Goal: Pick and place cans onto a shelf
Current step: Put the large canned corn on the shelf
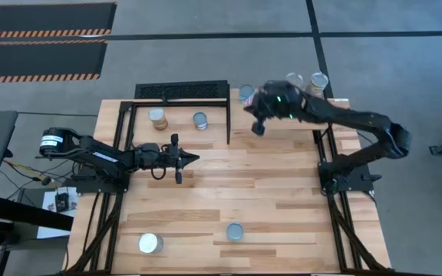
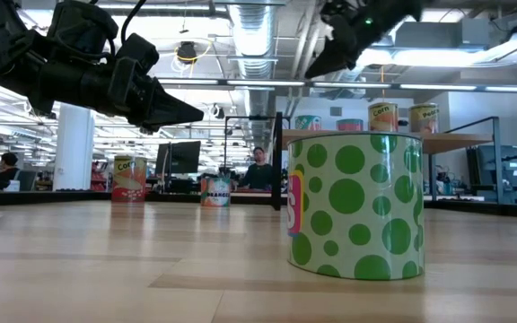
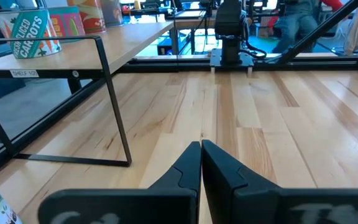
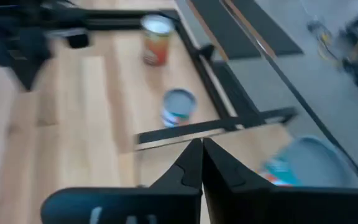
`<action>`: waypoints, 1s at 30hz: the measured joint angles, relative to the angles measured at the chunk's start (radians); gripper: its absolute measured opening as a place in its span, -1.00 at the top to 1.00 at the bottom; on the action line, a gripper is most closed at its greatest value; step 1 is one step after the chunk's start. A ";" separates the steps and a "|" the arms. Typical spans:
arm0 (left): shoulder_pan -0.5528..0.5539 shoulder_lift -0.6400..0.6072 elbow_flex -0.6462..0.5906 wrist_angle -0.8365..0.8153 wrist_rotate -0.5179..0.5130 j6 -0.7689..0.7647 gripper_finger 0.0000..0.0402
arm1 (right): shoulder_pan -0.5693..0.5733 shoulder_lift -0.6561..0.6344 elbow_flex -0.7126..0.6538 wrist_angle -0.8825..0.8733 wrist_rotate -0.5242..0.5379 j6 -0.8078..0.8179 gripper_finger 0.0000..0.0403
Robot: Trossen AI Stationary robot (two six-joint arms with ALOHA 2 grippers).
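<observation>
I see the right gripper (image 1: 258, 129) above the table's far edge, fingers together and empty, just beside the shelf (image 1: 183, 90) and a can (image 1: 246, 93). The left gripper (image 1: 192, 159) hovers pinched together mid-table

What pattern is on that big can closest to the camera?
Green polka dots on white, on the can; it shows best in the low view.

Two tins (image 1: 196, 119) under black wire-frame shelf (image 1: 181, 91) at wooden plank surface (image 1: 267, 192) far edge; four round-topped tins (image 1: 317, 80) at far right; two tins (image 1: 235, 231) near front edge.
</observation>
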 joint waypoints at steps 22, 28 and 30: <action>0.000 0.000 0.000 0.003 0.014 -0.007 0.98 | 0.202 -0.287 -0.715 0.783 -0.233 0.095 0.97; 0.000 -0.063 0.000 -0.005 0.043 -0.005 0.98 | 0.174 -0.287 -0.852 1.016 -0.262 0.133 0.97; 0.000 -0.109 0.000 -0.044 0.019 0.000 0.98 | 0.174 -0.287 -0.884 1.077 -0.263 0.135 0.98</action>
